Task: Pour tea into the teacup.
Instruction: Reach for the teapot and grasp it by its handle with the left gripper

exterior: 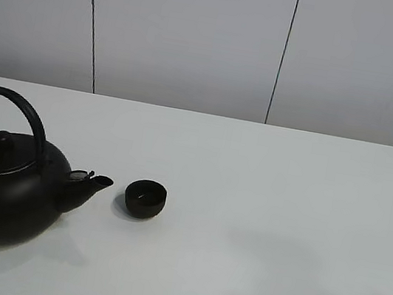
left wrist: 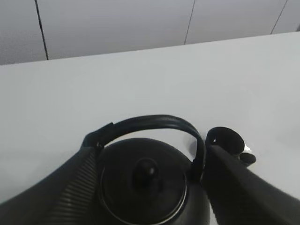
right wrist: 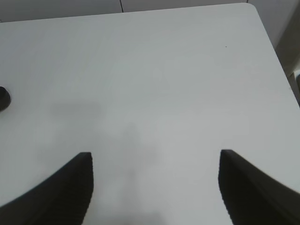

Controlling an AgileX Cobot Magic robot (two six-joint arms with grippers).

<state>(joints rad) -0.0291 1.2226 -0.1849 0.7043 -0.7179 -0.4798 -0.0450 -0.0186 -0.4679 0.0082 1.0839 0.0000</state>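
The left hand's fingers (left wrist: 70, 187) stand wide apart on either side of the black kettle (exterior: 6, 192), and whether they touch it cannot be told. The kettle stands upright at the table's (exterior: 281, 228) left side, its spout (exterior: 94, 181) pointing at the teacup (exterior: 145, 198), which sits just beside it without touching. The right hand (right wrist: 154, 159) hangs with its fingers apart above bare table.
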